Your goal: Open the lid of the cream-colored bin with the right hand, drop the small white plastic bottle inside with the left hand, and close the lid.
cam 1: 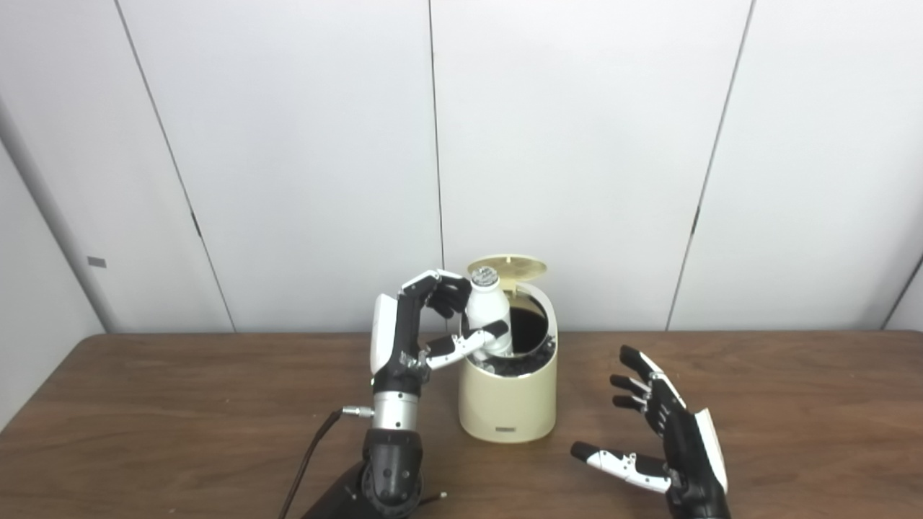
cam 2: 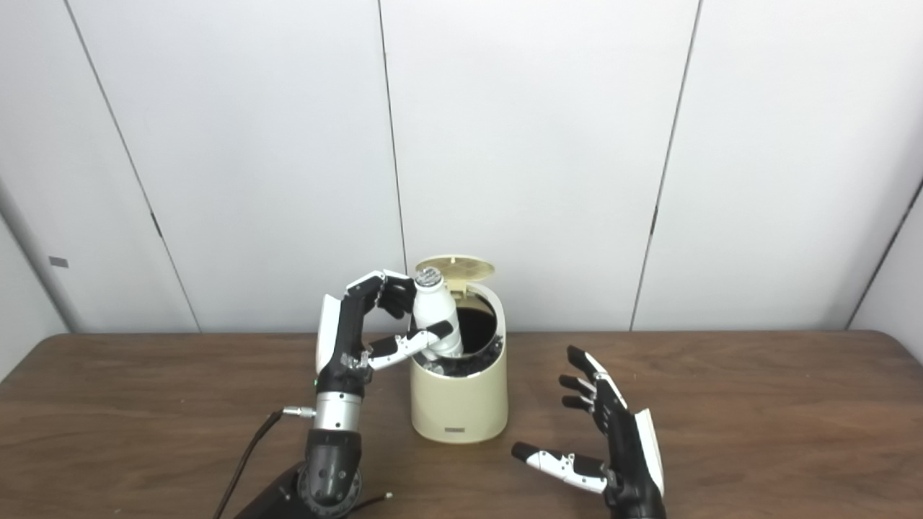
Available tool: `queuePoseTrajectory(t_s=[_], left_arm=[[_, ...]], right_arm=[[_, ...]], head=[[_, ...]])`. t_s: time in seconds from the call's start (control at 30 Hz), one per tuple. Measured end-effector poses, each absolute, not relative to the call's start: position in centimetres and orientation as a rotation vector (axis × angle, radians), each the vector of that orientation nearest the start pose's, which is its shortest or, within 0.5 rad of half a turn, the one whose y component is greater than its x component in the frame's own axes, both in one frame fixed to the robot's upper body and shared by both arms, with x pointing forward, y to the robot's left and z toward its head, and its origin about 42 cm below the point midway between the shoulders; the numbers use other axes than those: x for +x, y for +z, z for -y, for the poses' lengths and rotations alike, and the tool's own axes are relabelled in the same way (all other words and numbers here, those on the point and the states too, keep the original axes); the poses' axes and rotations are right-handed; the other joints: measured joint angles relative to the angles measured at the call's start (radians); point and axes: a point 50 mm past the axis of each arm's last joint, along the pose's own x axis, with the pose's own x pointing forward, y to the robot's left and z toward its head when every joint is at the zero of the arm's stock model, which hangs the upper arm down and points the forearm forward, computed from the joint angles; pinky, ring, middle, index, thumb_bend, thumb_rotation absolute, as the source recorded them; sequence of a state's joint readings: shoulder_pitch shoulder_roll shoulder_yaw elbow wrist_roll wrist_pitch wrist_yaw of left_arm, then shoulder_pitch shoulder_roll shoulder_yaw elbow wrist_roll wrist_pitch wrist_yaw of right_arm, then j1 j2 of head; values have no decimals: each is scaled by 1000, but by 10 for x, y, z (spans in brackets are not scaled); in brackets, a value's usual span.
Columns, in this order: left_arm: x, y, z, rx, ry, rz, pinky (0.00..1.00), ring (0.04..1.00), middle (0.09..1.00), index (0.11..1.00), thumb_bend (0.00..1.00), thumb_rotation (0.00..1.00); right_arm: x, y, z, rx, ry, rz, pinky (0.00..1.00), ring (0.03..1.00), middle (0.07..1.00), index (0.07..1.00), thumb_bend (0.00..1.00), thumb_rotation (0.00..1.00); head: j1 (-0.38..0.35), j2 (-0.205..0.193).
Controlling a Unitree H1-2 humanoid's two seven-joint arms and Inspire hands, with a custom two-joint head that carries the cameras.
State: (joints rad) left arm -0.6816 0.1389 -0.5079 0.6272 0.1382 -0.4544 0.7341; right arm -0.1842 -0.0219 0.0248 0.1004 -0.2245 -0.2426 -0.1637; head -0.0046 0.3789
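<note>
Right hand (cam 1: pixel 667 432) sits nearest the camera at about 4 o'clock from the bin — fingers spread, thumb out toward the left, holding nothing, hovering well above the table (cam 1: pixel 793 404). It is clear of the bin, not touching it.

Left arm comes up from the bottom edge at about 7 o'clock of the bin, with a black cable (cam 1: pixel 310 450) running off the wrist toward the bottom edge. Left hand (cam 1: pixel 425 328) is raised beside the bin's left rim, clamped on the small white plastic bottle (cam 1: pixel 489 310) — fingers curled round the neck side, thumb across the lower body.

Bottle is upright, grey cap (cam 1: pixel 484 274) on top, lower end already inside the bin's mouth, upper part still above the rim. Can't tell whether its base touches anything inside.

Cream-colored bin (cam 1: pixel 509 400) stands on the wooden table near centre, small dark label low on its front. Opening looks dark, with what looks like a dark liner bunched at the front rim.

Lid (cam 1: pixel 508 267) is open — tipped up at the bin's 12 o'clock edge, underside facing the camera.

Behind it all, white wall panels (cam 1: pixel 288 144) with vertical seams.
</note>
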Motion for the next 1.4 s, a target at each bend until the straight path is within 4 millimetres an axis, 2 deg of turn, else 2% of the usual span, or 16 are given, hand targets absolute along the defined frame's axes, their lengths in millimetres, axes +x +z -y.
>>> queuePoseTrajectory(t_s=[0.07, 0.1, 0.17, 0.2, 0.23, 0.3, 0.43, 0.6, 0.77, 0.93, 1.0, 1.13, 1.33, 1.4], left_arm=[[454, 190, -131, 269, 77, 612, 491, 461, 498, 498, 504, 0], [454, 190, -131, 269, 70, 611, 509, 540, 501, 495, 514, 0], [454, 190, -131, 273, 64, 611, 512, 583, 503, 494, 520, 0], [453, 189, -131, 273, 61, 610, 522, 612, 618, 616, 682, 0], [453, 189, -132, 272, 59, 610, 538, 642, 678, 674, 741, 10], [452, 189, -133, 269, 49, 610, 568, 696, 765, 753, 801, 57], [452, 191, -134, 269, 34, 616, 600, 748, 834, 813, 822, 125], [452, 192, -138, 273, 26, 617, 601, 728, 834, 811, 829, 127], [449, 186, -141, 273, 35, 595, 594, 719, 827, 809, 827, 123], [444, 184, -142, 263, 37, 595, 569, 688, 778, 780, 809, 85], [443, 188, -142, 246, 40, 606, 537, 638, 706, 725, 761, 57], [439, 197, -145, 202, 52, 628, 488, 563, 618, 652, 690, 47], [425, 202, -160, 177, 44, 660, 481, 553, 606, 642, 646, 122], [418, 202, -171, 154, 52, 657, 489, 567, 626, 656, 622, 104]], right_arm=[[339, 140, 200, -215, -69, 344, 694, 786, 879, 853, 763, 95], [339, 140, 200, -215, -68, 344, 690, 786, 881, 856, 765, 106], [339, 140, 200, -216, -65, 343, 688, 787, 883, 859, 764, 110], [339, 140, 199, -216, -63, 343, 688, 785, 884, 860, 765, 111], [339, 140, 199, -216, -62, 343, 690, 787, 885, 859, 766, 108], [339, 140, 200, -215, -62, 342, 689, 789, 883, 860, 766, 106], [338, 140, 200, -218, -62, 342, 682, 789, 883, 860, 767, 115], [338, 140, 200, -219, -62, 342, 674, 775, 876, 855, 767, 95], [339, 140, 201, -220, -61, 342, 682, 785, 882, 862, 771, 130], [339, 140, 201, -222, -61, 341, 678, 782, 879, 858, 773, 132], [339, 140, 202, -222, -62, 341, 681, 784, 877, 861, 770, 129], [339, 139, 203, -222, -60, 340, 679, 781, 873, 859, 767, 131], [340, 138, 204, -212, -59, 335, 679, 778, 875, 860, 753, 118], [340, 138, 205, -213, -58, 335, 683, 776, 875, 860, 752, 130]], head=[[3, 0], [3, 2], [3, 3], [5, 3], [6, 5], [8, 5], [9, 6], [15, 8], [17, 9], [21, 11], [25, 11], [34, 9], [38, 3], [40, 0]])
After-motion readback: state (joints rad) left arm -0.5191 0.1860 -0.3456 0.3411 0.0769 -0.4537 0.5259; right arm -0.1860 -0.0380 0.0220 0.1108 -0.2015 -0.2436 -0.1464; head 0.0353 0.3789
